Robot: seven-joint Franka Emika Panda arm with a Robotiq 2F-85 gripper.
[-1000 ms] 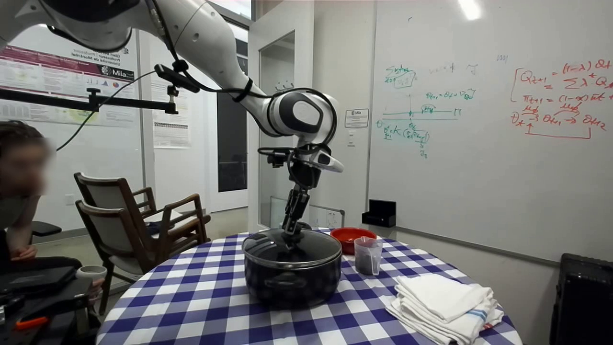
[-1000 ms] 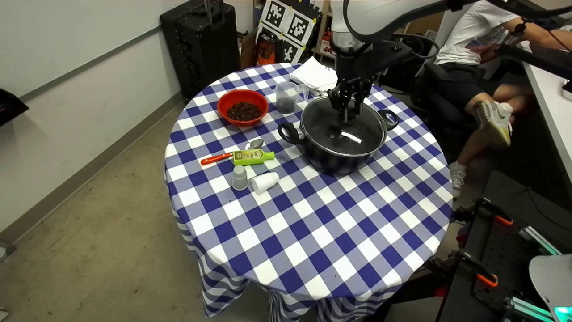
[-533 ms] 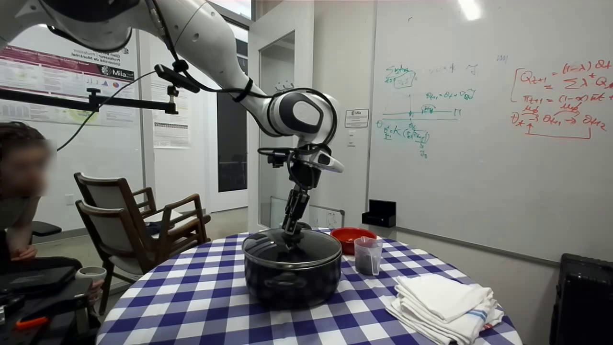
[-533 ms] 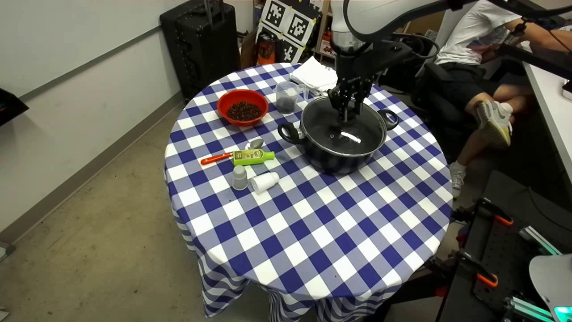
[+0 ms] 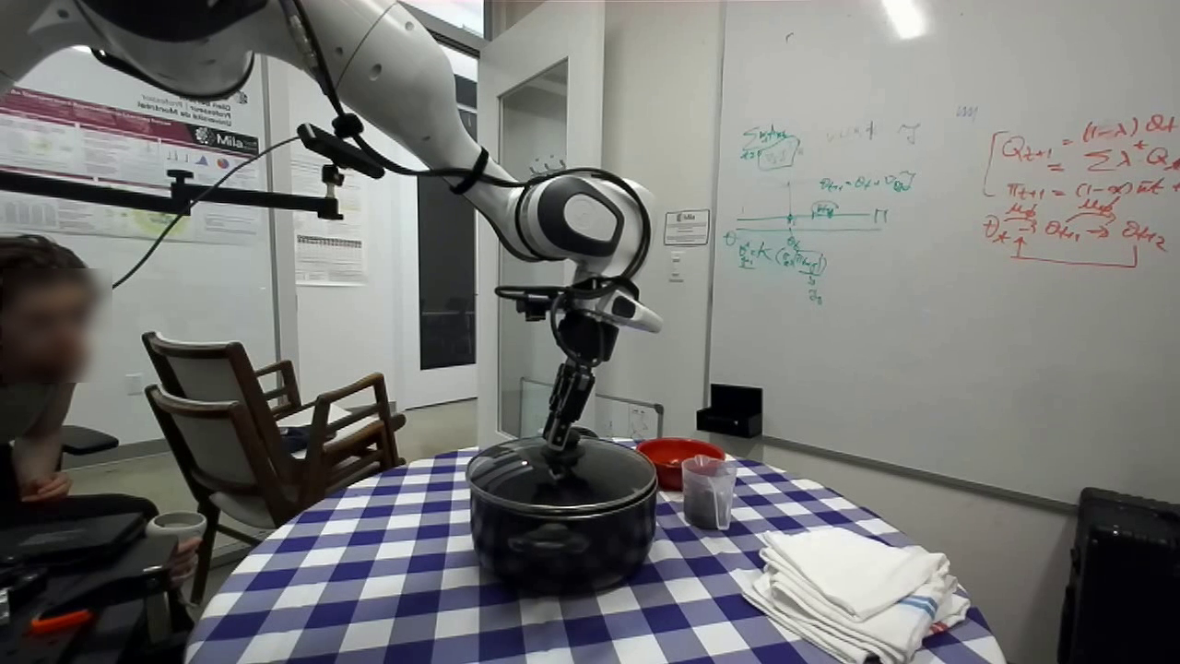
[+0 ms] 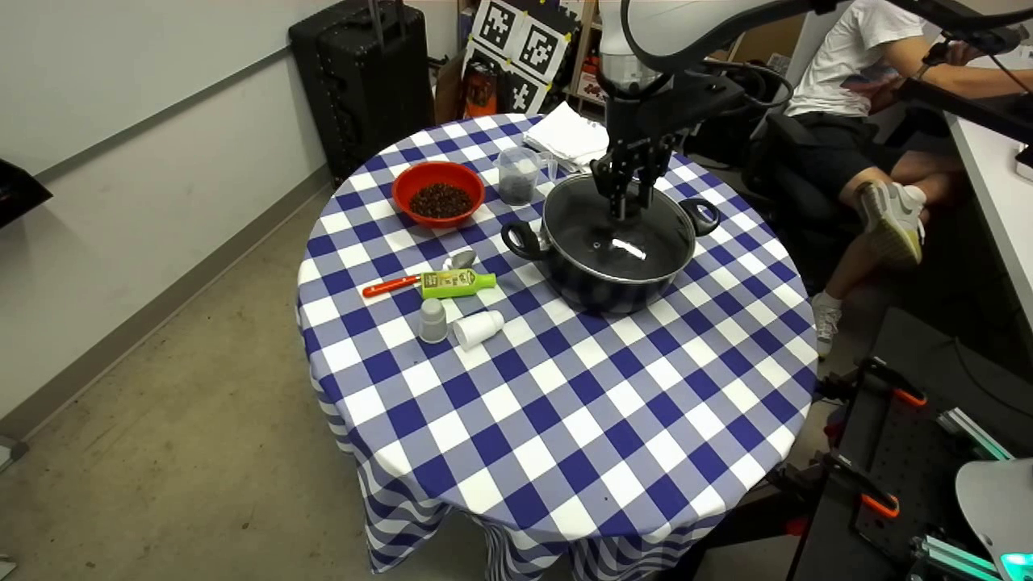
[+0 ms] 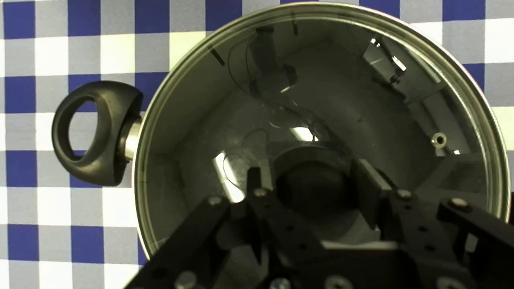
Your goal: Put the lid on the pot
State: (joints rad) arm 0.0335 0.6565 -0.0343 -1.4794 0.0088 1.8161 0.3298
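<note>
The glass lid [image 5: 516, 475] with its metal rim lies level over the mouth of the black pot [image 5: 562, 558] in both exterior views. Whether a thin gap remains between rim and pot cannot be told. My gripper [image 5: 560, 445] reaches down at a slant to the lid's centre. In the wrist view the gripper [image 7: 315, 176] has the dark knob [image 7: 311, 180] between its fingers [image 7: 373, 192], so it is shut on the lid. One pot handle [image 7: 96, 132] sticks out at the left there; the gripper covers the near part of the lid.
A red bowl [image 6: 403, 202] of dark bits and a clear measuring jug [image 6: 517, 181] stand close to the pot. Folded white towels [image 5: 848, 581] lie on the checked tablecloth [image 6: 565, 420]. A green bottle [image 6: 456, 283], a red-handled spoon [image 6: 391, 286] and a white cup [image 6: 479, 329] lie nearby.
The gripper and lid have shifted very slightly, a little to the left in an exterior view. The grip on the knob looks unchanged. A seated person's arm has moved.
</note>
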